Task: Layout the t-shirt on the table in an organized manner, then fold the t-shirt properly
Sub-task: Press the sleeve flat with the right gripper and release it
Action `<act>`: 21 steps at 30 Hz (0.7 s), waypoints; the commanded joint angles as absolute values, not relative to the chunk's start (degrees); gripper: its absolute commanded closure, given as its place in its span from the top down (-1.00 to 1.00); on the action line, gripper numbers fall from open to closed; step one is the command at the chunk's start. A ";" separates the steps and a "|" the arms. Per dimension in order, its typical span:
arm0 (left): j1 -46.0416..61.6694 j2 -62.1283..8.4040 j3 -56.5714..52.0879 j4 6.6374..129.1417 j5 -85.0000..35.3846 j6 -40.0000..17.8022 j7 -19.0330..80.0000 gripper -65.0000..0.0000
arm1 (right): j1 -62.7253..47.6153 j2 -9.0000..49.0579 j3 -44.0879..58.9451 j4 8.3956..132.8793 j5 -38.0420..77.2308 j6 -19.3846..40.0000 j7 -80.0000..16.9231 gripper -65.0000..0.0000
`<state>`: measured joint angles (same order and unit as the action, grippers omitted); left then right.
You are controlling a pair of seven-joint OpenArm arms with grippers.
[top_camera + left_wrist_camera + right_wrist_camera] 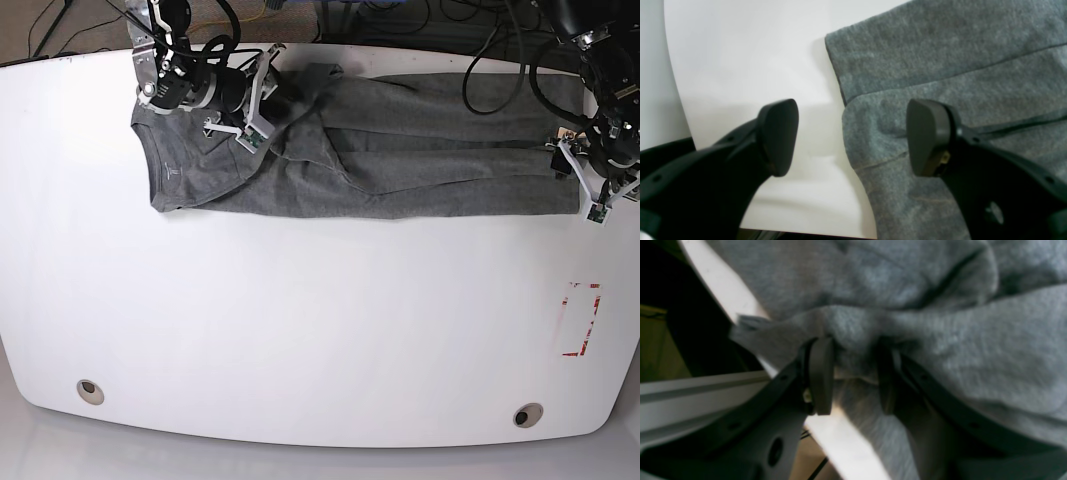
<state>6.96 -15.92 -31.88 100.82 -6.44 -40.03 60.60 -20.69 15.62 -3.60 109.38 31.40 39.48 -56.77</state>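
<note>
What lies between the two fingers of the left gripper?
In the left wrist view, the left gripper stands open over bare white table and the t-shirt edge; nothing is held.

My left gripper (851, 136) hung well above the table with its jaws spread wide, one black pad (779, 136) to one side and the other pad (926, 136) well apart from it, nothing caught between them. My right gripper (853, 376) was part open above a bunched fold of the t-shirt (873, 330), nothing held between its fingers (820, 376). Both my arms reached to the far side, well apart from each other.
</note>
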 commanded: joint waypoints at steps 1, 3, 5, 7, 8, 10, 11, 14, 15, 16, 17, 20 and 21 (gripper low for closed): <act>6.37 -17.01 -32.22 101.93 -6.55 -40.00 59.82 0.43 | -20.70 16.22 -1.80 114.07 34.07 40.00 -55.78 -0.38; 6.37 -17.01 -32.04 101.93 -6.55 -40.00 59.82 0.43 | -20.70 16.22 -0.13 115.74 35.74 40.00 -56.48 -0.37; 6.55 -17.01 -31.96 101.93 -6.55 -40.00 59.82 0.43 | -20.44 16.31 1.89 116.00 37.67 40.00 -57.45 -0.37; 6.73 -17.01 -31.96 102.02 -6.55 -40.00 59.82 0.43 | -19.91 16.31 4.62 115.82 38.99 40.00 -58.15 -0.37; 6.73 -17.01 -32.13 102.02 -6.55 -40.00 59.82 0.43 | -19.47 16.31 6.37 115.74 39.34 40.00 -58.42 -0.37; 6.81 -17.10 -32.31 101.93 -6.55 -40.00 59.82 0.43 | -18.95 16.13 8.57 115.56 39.08 40.00 -58.42 -0.37; 6.90 -17.10 -32.31 101.93 -6.55 -40.00 59.82 0.43 | -18.77 16.04 9.19 115.47 39.08 40.00 -58.42 -0.37; 8.92 -16.92 -32.84 102.02 -6.64 -40.00 59.82 0.34 | -18.33 16.04 11.47 114.68 38.46 40.00 -58.42 -0.37; 9.54 -16.75 -33.45 102.02 -6.73 -40.00 59.74 0.25 | -18.15 16.04 12.18 114.59 37.85 40.00 -58.42 -0.38; 9.71 -16.66 -33.71 102.02 -6.73 -40.00 59.74 0.22 | -18.07 15.96 12.35 114.51 37.58 40.00 -58.42 -0.38; 10.07 -16.22 -34.42 101.85 -6.73 -40.00 59.74 0.12 | -17.63 15.87 12.79 114.51 36.70 40.00 -58.33 -0.38; 10.33 -14.64 -36.35 101.76 -6.64 -40.00 59.12 -0.16 | -17.45 15.78 12.62 114.33 34.95 40.00 -58.15 -0.38; 10.59 -14.02 -37.41 101.67 -6.46 -40.00 58.15 -0.29 | -17.45 15.60 12.44 114.33 34.15 40.00 -58.07 -0.38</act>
